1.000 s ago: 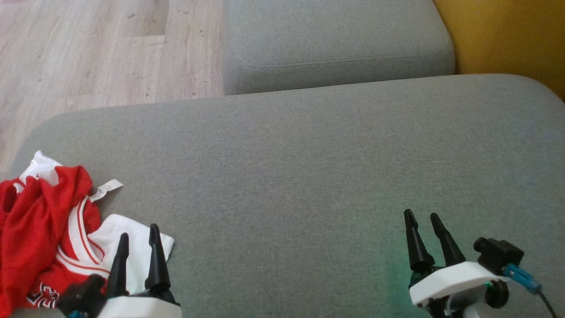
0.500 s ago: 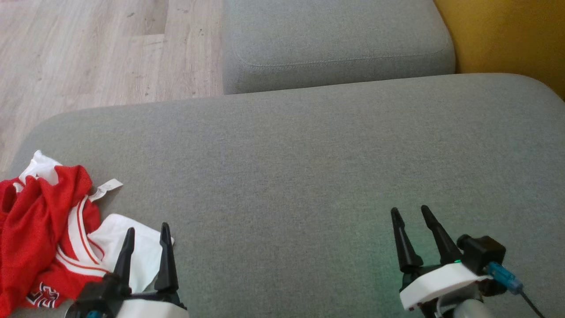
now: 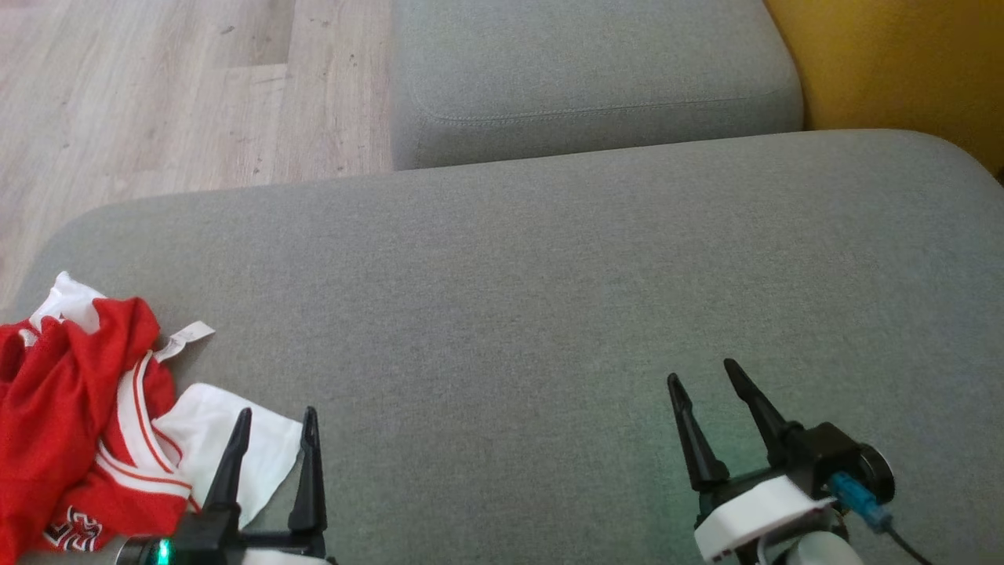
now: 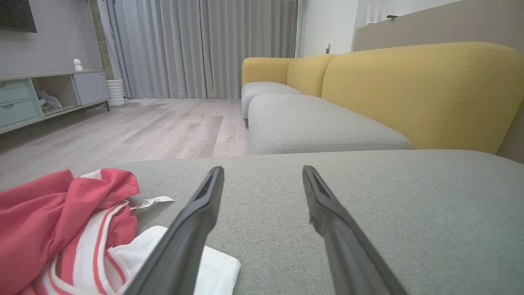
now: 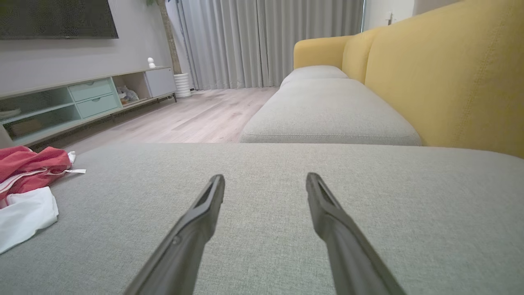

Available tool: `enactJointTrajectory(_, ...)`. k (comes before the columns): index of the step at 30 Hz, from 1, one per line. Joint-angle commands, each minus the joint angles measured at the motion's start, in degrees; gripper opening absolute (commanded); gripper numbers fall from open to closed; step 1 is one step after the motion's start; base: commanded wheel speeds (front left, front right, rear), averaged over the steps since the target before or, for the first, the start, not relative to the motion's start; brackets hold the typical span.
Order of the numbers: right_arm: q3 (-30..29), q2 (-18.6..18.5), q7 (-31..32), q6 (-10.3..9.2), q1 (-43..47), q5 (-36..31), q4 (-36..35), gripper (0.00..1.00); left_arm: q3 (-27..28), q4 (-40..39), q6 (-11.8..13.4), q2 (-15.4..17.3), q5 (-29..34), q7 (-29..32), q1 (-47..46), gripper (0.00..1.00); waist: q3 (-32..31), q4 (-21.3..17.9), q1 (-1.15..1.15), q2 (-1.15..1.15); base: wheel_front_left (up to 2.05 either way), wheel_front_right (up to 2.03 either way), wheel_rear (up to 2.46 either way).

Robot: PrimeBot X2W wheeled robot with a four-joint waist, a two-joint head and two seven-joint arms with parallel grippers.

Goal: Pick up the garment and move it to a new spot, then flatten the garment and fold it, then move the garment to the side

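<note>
garment (image 3: 78, 424): red jersey with white trim, crumpled in a heap at the left end of the grey sofa seat (image 3: 510, 275), near its front-left corner. Part of it runs off the left edge of the head view. Not flattened, not folded. A white care label (image 3: 184, 336) sticks out of the heap to the right and lies flat on the seat. A white flap (image 3: 196, 424) of the fabric spreads out toward the seat's near edge.

left gripper (image 3: 278, 410): fingers spread well apart, nothing held. In the head view its left finger overlaps the white flap; its right finger sits just past the flap's edge, over bare cushion. The left wrist view agrees: left finger crosses the white corner, right finger is over grey fabric. The tips are above the cloth and seat, touching neither.

right gripper (image 3: 700, 369): fingers also spread, empty, low over bare seat on the right side, well apart from the garment. The right wrist view has the heap far off at its left edge.

Around it: second grey seat cushion (image 3: 588, 71) beyond the first, yellow backrest (image 3: 902, 63) on the right, pale wood floor (image 3: 157, 94) on the left. The wrist views add grey curtains (image 5: 266, 41) and a low cabinet (image 5: 94, 98) with pale green drawers.
</note>
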Motion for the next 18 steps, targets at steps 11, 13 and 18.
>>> enactJointTrajectory(11,2.9,-0.5,-2.2,-0.04,-2.4,-6.9,-2.3,1.00,1.8,-1.6,-0.2,0.1,7.2,-2.2,-1.4,1.00,-0.1,-0.1,0.00,0.00,0.00,0.00,0.00)
enactJointTrajectory(13,2.9,-0.5,-2.2,-0.04,-2.4,-6.8,-2.2,1.00,1.8,-1.5,-0.3,0.0,7.3,-2.2,-1.4,1.00,-0.1,-0.1,0.00,0.00,0.00,0.00,0.00)
enactJointTrajectory(18,2.9,-0.5,-2.2,-0.04,-2.3,-6.8,-2.0,1.00,1.8,-1.2,-0.5,-0.1,7.5,-2.2,-1.3,1.00,-0.2,0.0,0.00,0.00,0.00,0.00,0.00)
